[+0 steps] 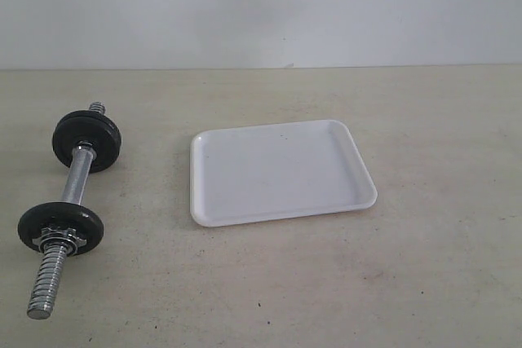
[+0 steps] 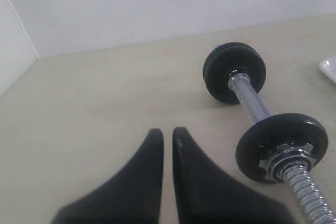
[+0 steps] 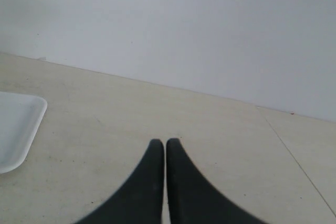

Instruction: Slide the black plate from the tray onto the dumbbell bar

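Note:
The dumbbell bar (image 1: 75, 181) lies on the table at the left, its chrome shaft (image 2: 251, 103) running away from me. A black plate (image 1: 37, 219) sits on the bar near its front threaded end, with the star-shaped collar nut (image 1: 59, 238) against it. Two more black discs (image 1: 69, 138) sit together at the far end. The white tray (image 1: 277, 170) stands in the middle with nothing in it. My left gripper (image 2: 167, 132) is shut and holds nothing, beside the near black plate (image 2: 252, 150). My right gripper (image 3: 161, 142) is shut on nothing, away from the tray's corner (image 3: 16, 124). Neither gripper shows in the exterior view.
A pale wall (image 1: 261, 6) closes off the table at the back. In the left wrist view a side wall (image 2: 13, 51) meets the back wall at a corner. Bare beige tabletop (image 1: 408, 283) surrounds the tray.

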